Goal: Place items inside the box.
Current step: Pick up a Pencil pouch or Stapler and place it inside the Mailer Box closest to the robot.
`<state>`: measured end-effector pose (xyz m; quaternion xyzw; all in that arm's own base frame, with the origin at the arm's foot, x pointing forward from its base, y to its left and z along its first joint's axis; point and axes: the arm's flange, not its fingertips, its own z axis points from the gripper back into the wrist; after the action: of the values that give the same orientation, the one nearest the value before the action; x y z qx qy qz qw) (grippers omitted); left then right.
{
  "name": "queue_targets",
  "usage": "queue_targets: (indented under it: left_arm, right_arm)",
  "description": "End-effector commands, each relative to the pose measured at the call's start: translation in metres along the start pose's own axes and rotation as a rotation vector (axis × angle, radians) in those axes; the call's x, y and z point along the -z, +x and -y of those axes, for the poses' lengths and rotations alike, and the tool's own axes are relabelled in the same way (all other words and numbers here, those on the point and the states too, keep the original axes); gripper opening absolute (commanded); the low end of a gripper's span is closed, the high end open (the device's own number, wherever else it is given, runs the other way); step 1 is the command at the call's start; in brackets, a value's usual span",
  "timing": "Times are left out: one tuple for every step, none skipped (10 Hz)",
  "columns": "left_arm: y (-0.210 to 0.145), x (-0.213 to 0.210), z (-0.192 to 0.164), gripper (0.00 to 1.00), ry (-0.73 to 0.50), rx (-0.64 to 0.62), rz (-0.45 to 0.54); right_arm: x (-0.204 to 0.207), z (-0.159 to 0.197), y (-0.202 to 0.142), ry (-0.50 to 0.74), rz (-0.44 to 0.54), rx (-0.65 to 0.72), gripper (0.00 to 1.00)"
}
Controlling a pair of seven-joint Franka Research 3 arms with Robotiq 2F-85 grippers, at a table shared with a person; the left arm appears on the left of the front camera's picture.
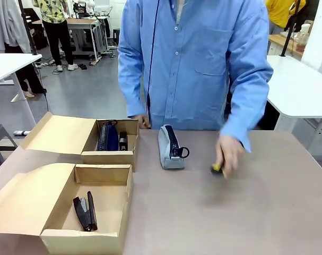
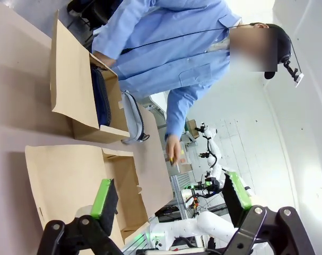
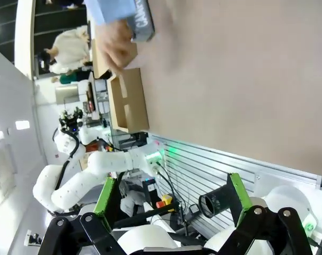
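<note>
Your left hand and right hand both hang with fingers spread, holding nothing. Out on the tabletop, the person's hand (blurred) is on the yellow-black utility knife, with the grey pencil case near it. The black stapler lies in the near cardboard box, and the dark blue pouch in the far cardboard box.
</note>
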<state>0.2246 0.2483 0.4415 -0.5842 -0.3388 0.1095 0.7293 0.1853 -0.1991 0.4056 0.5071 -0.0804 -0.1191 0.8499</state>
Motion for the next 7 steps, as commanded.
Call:
queue_targets:
  left_arm:
    - [0.001, 0.001, 0.001, 1.00, -0.021, 0.020, 0.015]
    - [0.001, 0.001, 0.001, 1.00, -0.021, 0.020, 0.015]
    - [0.001, 0.001, 0.001, 1.00, -0.021, 0.020, 0.015]
    - [0.001, 0.001, 0.001, 1.00, -0.021, 0.020, 0.015]
    - [0.001, 0.001, 0.001, 1.00, -0.021, 0.020, 0.015]
    - [0.001, 0.001, 0.001, 1.00, -0.021, 0.020, 0.015]
    - [0.001, 0.001, 0.001, 1.00, -0.021, 0.020, 0.015]
  right_arm:
    - [0.059, -0.054, 0.011, -0.088, -0.055, -0.069, 1.00]
    - [0.101, -0.085, 0.016, -0.146, -0.148, -0.116, 1.00]
    - [0.169, -0.130, 0.016, -0.278, -0.233, -0.182, 1.00]
    - [0.222, -0.159, 0.010, -0.389, -0.283, -0.240, 1.00]
    - [0.269, -0.180, -0.003, -0.493, -0.324, -0.308, 1.00]
    - [0.305, -0.190, -0.020, -0.581, -0.350, -0.400, 1.00]
    - [0.302, -0.191, -0.023, -0.589, -0.341, -0.445, 1.00]
